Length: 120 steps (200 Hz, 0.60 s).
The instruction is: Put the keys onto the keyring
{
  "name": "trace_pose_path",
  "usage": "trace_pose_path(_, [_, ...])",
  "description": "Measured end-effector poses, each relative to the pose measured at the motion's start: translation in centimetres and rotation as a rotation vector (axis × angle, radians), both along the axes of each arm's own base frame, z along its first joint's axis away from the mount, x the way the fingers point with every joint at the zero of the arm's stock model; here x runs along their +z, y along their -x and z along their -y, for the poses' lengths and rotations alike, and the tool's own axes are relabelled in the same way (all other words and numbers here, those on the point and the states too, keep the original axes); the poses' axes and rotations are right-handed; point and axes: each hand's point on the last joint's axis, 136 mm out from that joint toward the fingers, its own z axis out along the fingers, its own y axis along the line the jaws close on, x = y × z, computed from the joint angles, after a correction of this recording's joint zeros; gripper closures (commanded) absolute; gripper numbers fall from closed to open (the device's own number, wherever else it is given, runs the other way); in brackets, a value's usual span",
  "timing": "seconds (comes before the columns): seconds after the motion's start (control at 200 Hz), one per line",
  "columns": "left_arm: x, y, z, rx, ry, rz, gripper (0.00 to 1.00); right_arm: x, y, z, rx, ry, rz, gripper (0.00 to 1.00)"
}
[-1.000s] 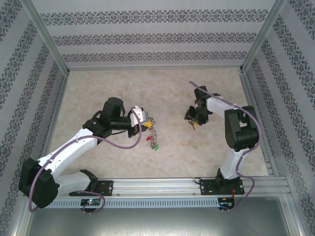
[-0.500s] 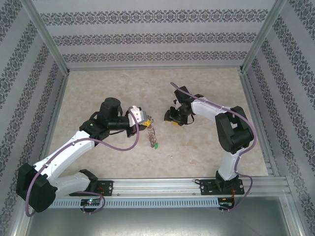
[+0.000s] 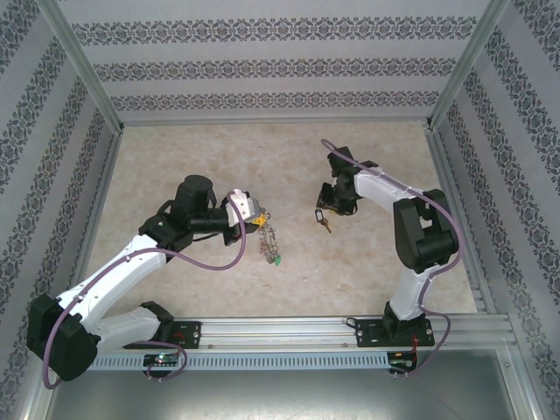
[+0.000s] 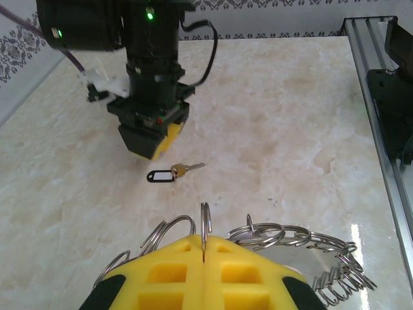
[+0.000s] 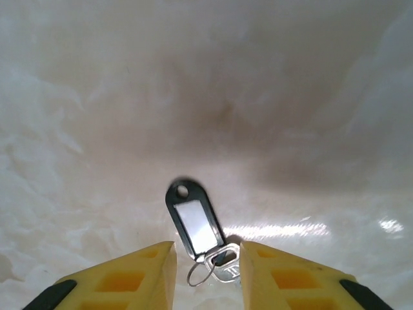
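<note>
My left gripper (image 4: 203,250) is shut on one upright split ring (image 4: 205,223) of the keyring (image 4: 303,240), a bunch of linked silver wire loops that trails right of its yellow fingers. From above, the keyring (image 3: 269,238) hangs from the left gripper (image 3: 260,220). A small brass key with a black tag (image 5: 197,223) lies on the table between the fingers of my open right gripper (image 5: 206,253), touching neither. The same key (image 4: 174,172) lies just below the right gripper (image 4: 153,139) in the left wrist view. The red-headed keys are out of view.
The marbled tabletop (image 3: 385,157) is walled by patterned panels. An aluminium rail (image 4: 381,123) runs along the table's right side. A small green tag (image 3: 276,260) hangs at the low end of the loops.
My right gripper swung left, then came back a little to the right over the tagged key. The left gripper with the loops shifted only slightly.
</note>
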Motion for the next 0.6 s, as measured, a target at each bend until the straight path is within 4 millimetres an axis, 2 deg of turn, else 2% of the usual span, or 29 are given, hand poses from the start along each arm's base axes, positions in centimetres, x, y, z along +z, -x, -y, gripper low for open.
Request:
trace_pose_path(0.065, [0.0,0.0,0.0,0.0,0.0,0.0,1.0,-0.5,0.8,-0.7,-0.003,0.014,-0.021,0.66])
trace_pose_path(0.215, [-0.1,0.1,0.0,0.0,-0.003,-0.004,1.0,-0.6,1.3,-1.9,-0.024,0.027,-0.02,0.67])
trace_pose_path(0.49, [-0.1,0.1,0.0,-0.001,-0.003,-0.004,1.0,-1.2,1.3,-1.9,-0.101,0.044,-0.035,0.68])
trace_pose_path(0.6, [-0.1,0.1,0.0,0.0,-0.003,-0.004,1.0,-1.7,1.5,-1.8,-0.12,0.051,-0.044,0.71])
